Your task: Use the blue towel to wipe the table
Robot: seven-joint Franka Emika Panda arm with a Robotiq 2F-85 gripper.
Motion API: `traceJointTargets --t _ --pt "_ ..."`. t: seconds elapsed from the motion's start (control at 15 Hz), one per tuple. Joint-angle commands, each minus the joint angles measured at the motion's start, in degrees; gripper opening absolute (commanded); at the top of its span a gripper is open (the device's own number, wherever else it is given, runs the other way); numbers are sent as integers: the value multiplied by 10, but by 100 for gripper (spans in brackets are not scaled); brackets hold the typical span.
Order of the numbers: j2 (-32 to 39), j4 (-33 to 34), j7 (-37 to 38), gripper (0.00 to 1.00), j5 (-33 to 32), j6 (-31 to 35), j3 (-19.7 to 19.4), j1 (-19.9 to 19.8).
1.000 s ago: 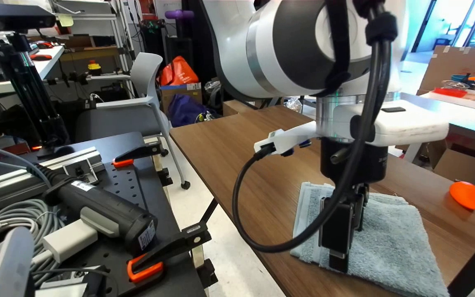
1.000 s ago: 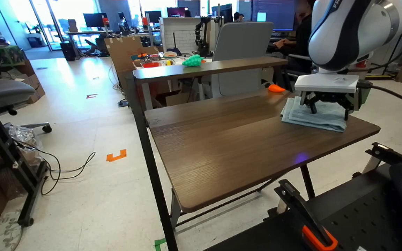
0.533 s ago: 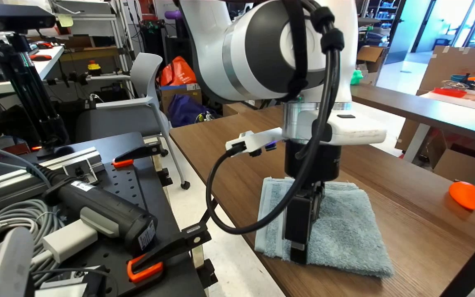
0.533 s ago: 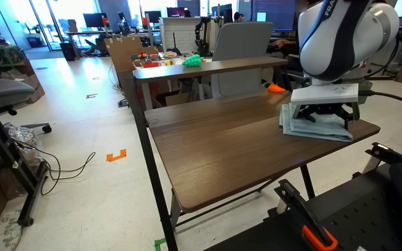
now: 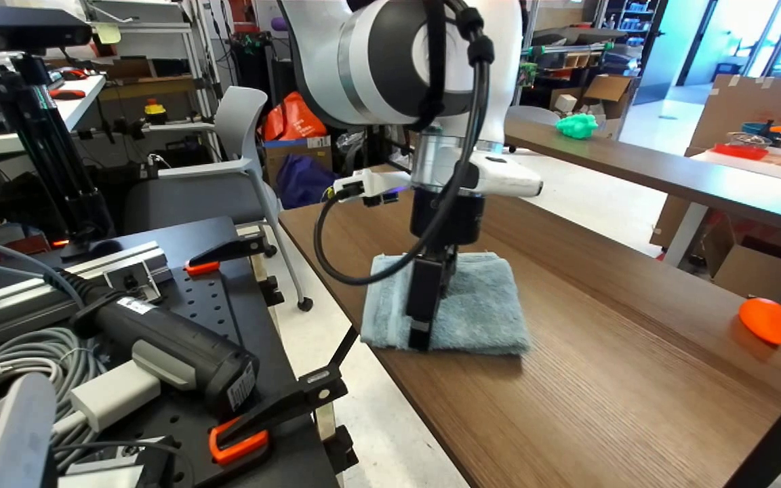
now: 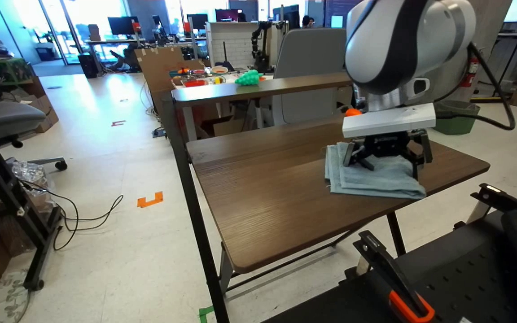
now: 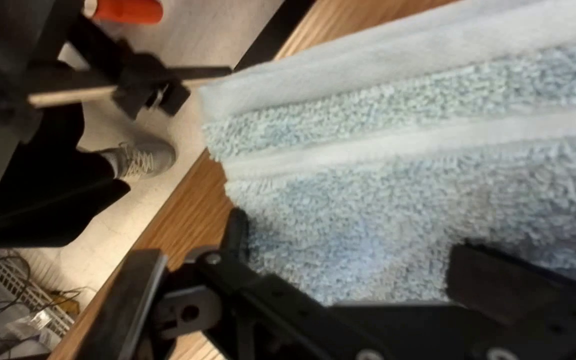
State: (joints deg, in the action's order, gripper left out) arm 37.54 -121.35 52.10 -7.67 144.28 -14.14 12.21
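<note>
The blue towel [image 5: 478,305] lies folded flat on the brown wooden table [image 5: 607,400], and it also shows in an exterior view [image 6: 366,186]. My gripper [image 6: 392,171] points down onto the towel with its fingers spread wide. In the wrist view the gripper [image 7: 350,250] has one black finger at the towel's edge beside bare wood and the other on the towel. Towel [image 7: 368,210] fills the gap between the fingers and is not pinched. In an exterior view the gripper [image 5: 421,337] reaches down to the towel near the table's long edge.
An orange object [image 5: 763,320] lies on the table, partly behind my arm in an exterior view [image 6: 352,112]. A raised shelf [image 5: 648,169] bearing a green object [image 5: 576,126] runs along the far side. A black bench with orange-tipped clamps [image 5: 275,413] stands beside the table.
My gripper and the towel have slid together along the table, moving left in both exterior views. The fingers have stayed spread. The orange object has not moved.
</note>
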Motion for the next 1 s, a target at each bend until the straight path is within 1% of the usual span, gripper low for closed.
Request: traceJointTargets --t 0.0,0.2,0.53,0.73,0.93 --pt "6 9 2 100 49 -37 64 0" --pt "24 -1 42 100 52 9 79 27" --pt "43 -7 93 100 43 60 80 54" --pt "44 -13 112 100 63 90 98 58" --pt "42 -2 114 100 95 109 124 48"
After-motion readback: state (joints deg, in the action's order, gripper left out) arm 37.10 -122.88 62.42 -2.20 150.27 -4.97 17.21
